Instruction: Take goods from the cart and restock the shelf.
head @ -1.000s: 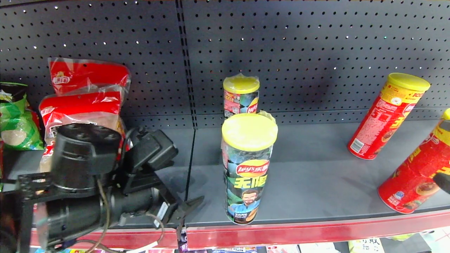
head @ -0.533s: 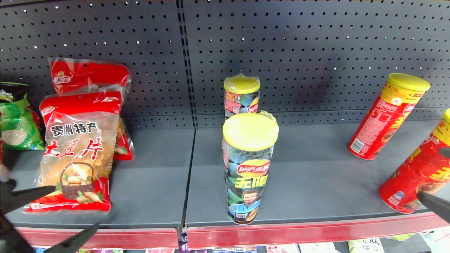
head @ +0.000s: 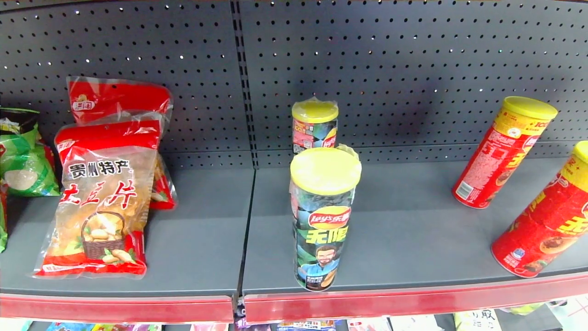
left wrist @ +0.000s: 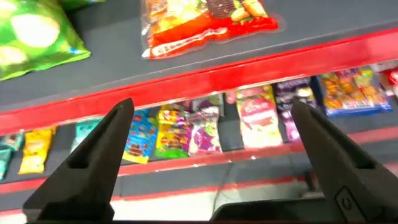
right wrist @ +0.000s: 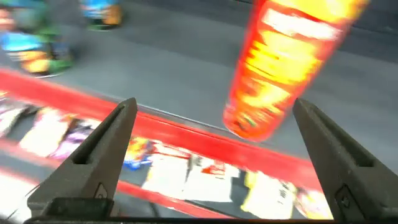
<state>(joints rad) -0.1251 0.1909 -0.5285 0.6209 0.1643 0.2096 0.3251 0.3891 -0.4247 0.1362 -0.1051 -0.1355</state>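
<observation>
Perforated dark backboard (head: pixel 413 55) rises behind a grey shelf (head: pixel 202 248) edged by a red front rail (head: pixel 390 301). At the robot's far left sits a green bag (head: pixel 23 156). Beside it a clear-fronted bag (head: pixel 98 202) leans in front of a rear red bag (head: pixel 115 99). Near the middle, just right of the seam between the shelf panels, a green can (head: pixel 324 220) with a yellow lid stands upright at the front edge, and a second can (head: pixel 314 126) stands directly behind it, near the backboard. Toward the right are two red, yellow-lidded tubes: a rear red can (head: pixel 503 154) and a front red can (head: pixel 542 220), the latter close to the rail. The left hand (left wrist: pixel 211 106) hangs in front of and below the rail, its fingers spread wide with nothing between them; beyond it, small coloured packets (left wrist: pixel 255 115) line a lower shelf. The right hand (right wrist: pixel 214 102) is likewise spread wide and empty, facing the front red can, which appears blurred at the shelf edge.
</observation>
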